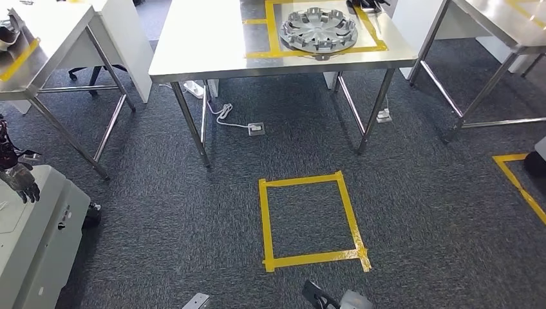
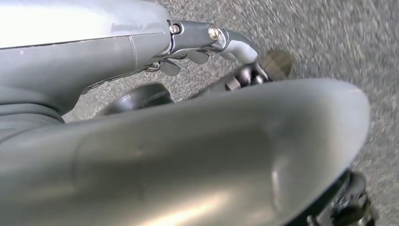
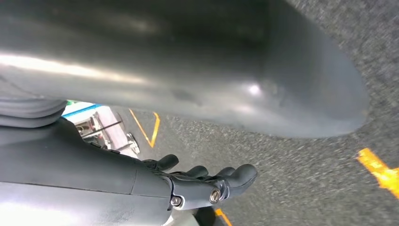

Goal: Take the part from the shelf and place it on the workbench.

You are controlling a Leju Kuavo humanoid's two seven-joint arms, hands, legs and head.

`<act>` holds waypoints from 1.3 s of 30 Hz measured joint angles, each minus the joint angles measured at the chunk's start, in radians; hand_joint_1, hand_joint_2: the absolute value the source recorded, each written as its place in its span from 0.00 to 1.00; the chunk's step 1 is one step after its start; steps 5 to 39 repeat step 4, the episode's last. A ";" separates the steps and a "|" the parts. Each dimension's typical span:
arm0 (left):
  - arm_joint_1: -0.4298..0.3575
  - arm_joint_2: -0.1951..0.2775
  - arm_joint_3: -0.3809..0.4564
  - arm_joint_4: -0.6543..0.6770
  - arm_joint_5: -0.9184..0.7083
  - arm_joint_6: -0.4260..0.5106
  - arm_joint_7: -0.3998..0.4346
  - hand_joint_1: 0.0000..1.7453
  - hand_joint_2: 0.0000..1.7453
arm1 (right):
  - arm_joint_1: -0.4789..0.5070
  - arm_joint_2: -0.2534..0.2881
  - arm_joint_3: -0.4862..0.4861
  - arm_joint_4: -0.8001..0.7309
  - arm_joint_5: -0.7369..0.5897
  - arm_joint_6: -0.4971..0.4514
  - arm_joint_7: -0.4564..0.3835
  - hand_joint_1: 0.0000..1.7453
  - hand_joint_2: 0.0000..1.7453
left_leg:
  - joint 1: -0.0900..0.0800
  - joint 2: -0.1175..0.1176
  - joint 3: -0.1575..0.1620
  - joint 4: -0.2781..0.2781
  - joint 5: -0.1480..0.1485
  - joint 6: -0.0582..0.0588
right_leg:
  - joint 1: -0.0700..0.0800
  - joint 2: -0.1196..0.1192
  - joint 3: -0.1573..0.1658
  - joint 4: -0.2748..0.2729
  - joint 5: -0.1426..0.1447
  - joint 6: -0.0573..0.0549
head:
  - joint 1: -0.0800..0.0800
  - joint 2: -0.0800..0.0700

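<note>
Fingers (image 3: 207, 172) dark, loosely curled, empty

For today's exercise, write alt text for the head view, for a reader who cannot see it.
A round silver part lies inside a yellow tape outline on a steel workbench across dark grey carpet. A yellow tape rectangle marks the floor in front of the bench, and other steel tables stand to either side.

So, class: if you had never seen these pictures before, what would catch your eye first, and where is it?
First, the round silver wheel cover lying flat inside a yellow tape outline on the steel table at the back. Next, the yellow tape square on the grey carpet, in front of that table. In the wrist views, the left hand and right hand hang over the carpet, holding nothing.
</note>
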 joint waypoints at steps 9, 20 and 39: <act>0.003 0.004 0.000 0.000 0.002 0.000 0.003 0.00 0.00 | 0.000 -0.005 -0.014 0.000 -0.006 0.000 0.005 0.00 0.00 | 0.007 -0.037 0.006 -0.023 0.027 0.008 | -0.003 0.002 0.002 0.005 -0.007 0.020 | 0.000 0.000; 0.003 0.004 0.000 0.000 0.002 0.000 0.003 0.00 0.00 | 0.000 -0.005 -0.014 0.000 -0.006 0.000 0.005 0.00 0.00 | 0.007 -0.037 0.006 -0.023 0.027 0.008 | -0.003 0.002 0.002 0.005 -0.007 0.020 | 0.000 0.000; 0.003 0.004 0.000 0.000 0.002 0.000 0.003 0.00 0.00 | 0.000 -0.005 -0.014 0.000 -0.006 0.000 0.005 0.00 0.00 | 0.007 -0.037 0.006 -0.023 0.027 0.008 | -0.003 0.002 0.002 0.005 -0.007 0.020 | 0.000 0.000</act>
